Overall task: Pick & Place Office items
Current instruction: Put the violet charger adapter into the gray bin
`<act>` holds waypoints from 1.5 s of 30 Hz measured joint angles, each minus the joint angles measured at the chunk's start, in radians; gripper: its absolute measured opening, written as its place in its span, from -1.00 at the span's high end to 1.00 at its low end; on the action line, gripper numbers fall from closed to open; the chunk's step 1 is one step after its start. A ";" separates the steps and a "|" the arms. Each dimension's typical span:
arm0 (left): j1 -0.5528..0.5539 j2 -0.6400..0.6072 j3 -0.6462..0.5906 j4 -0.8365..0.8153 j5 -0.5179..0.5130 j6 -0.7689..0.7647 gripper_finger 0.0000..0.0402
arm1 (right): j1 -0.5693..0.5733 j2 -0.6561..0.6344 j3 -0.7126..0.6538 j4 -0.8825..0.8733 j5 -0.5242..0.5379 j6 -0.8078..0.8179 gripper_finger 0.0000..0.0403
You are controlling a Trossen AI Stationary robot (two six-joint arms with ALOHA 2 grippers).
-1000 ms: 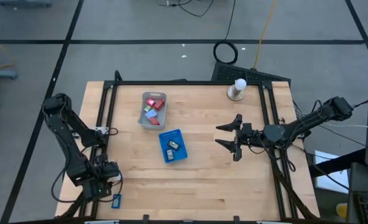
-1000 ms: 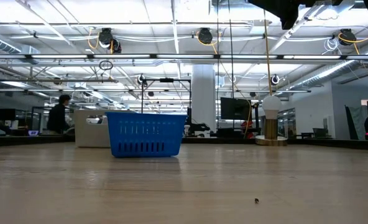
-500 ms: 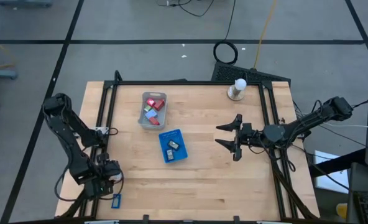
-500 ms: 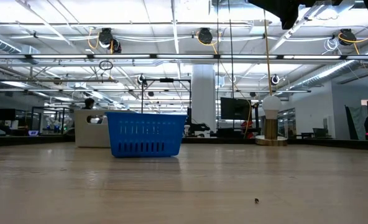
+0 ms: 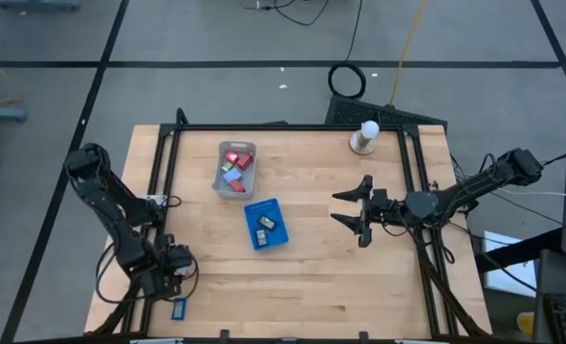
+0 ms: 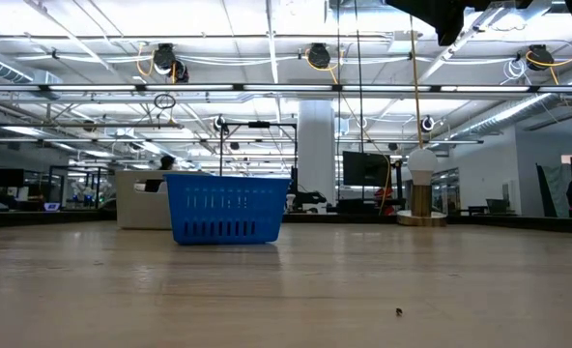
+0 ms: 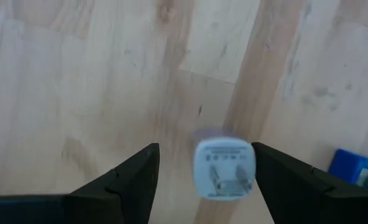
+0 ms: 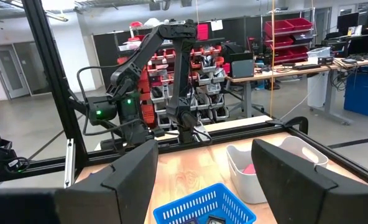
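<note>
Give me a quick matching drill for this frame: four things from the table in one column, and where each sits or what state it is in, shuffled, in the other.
Column one:
1. grey tray
2. blue basket
3. white plug
4. right gripper

Column two:
a. lying on the bare wood between the left gripper's open fingers
b. open, over the table's right half
c. holds red and pale blue pieces
d. near the table's middle, with dark items inside

Pairs: 1-c, 2-d, 3-a, 4-b
</note>
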 joint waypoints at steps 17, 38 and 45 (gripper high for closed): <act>0.011 0.000 -0.057 0.128 0.082 -0.020 -0.13 | 0.000 0.000 0.000 0.000 0.000 0.000 -0.25; 0.040 0.000 -0.023 0.158 0.097 -0.097 0.36 | 0.000 0.000 0.000 0.000 0.004 0.045 -0.25; 0.134 0.000 0.072 0.116 0.028 -0.065 0.36 | 0.000 0.000 0.000 0.000 0.004 0.055 -0.25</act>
